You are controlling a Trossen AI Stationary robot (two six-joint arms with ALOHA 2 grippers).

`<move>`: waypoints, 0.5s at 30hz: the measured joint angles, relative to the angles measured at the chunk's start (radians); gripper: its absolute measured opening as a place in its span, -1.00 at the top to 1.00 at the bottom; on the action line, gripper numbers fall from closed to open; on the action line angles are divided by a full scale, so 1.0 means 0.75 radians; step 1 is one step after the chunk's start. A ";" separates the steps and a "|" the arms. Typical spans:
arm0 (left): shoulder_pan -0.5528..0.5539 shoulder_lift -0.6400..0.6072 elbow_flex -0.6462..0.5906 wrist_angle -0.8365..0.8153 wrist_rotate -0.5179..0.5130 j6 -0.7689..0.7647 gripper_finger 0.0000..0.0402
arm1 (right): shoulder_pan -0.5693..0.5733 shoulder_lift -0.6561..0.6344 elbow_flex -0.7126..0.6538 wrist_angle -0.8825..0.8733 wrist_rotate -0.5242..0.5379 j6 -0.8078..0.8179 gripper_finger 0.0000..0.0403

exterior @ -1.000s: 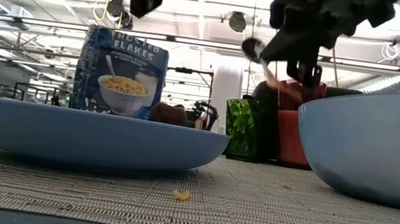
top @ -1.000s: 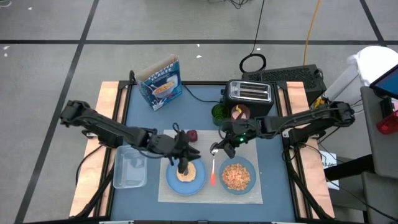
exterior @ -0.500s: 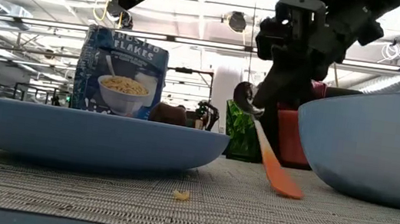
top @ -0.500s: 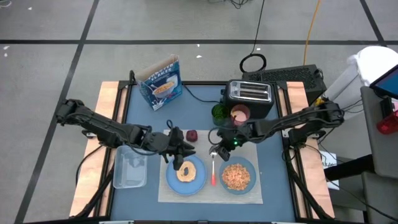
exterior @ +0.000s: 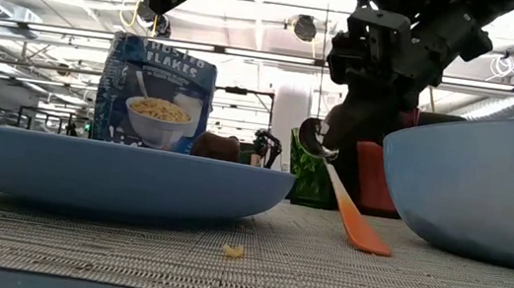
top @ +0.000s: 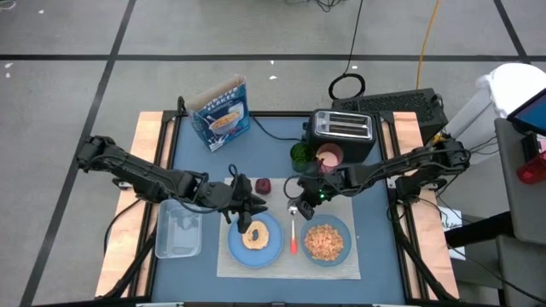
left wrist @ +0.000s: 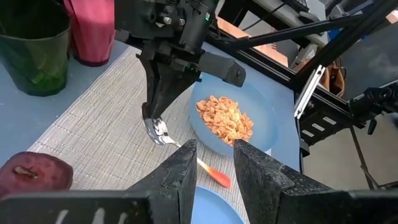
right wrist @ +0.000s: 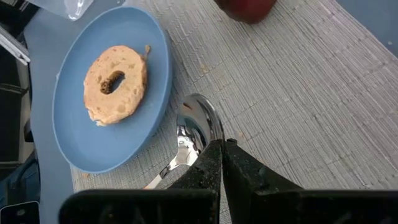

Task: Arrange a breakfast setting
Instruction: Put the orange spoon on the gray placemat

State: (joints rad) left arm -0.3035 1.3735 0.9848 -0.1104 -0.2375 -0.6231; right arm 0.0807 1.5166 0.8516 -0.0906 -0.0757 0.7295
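Overhead, the right claw [top: 293, 207] pinches the spoon [top: 293, 232] at frame centre, between plate [top: 273, 250] and bowl [top: 339, 253] on the placemat [top: 363, 264]. Lower down, the spoon's handle tip touches the mat. The left claw [left wrist: 210, 163], slightly parted, holds nothing.

Overhead view looks straight down on the bench [top: 196, 158]; low view looks level across the placemat [exterior: 251, 263]; both wrist views share the spoon [right wrist: 189, 134].

right hand [right wrist: 222, 163]: pinched at spoon [right wrist: 189, 137], seemingly | bagel [right wrist: 115, 83] on plate [right wrist: 74, 134] | fruit [right wrist: 246, 9] on placemat [right wrist: 311, 99]
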 joint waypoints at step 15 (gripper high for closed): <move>0.000 0.000 0.000 0.001 0.000 -0.003 0.45 | -0.001 0.000 -0.059 -0.029 0.003 0.129 1.00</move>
State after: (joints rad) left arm -0.3035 1.3735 0.9848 -0.1101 -0.2375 -0.6254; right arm 0.0803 1.5166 0.8077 -0.1121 -0.0731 0.8261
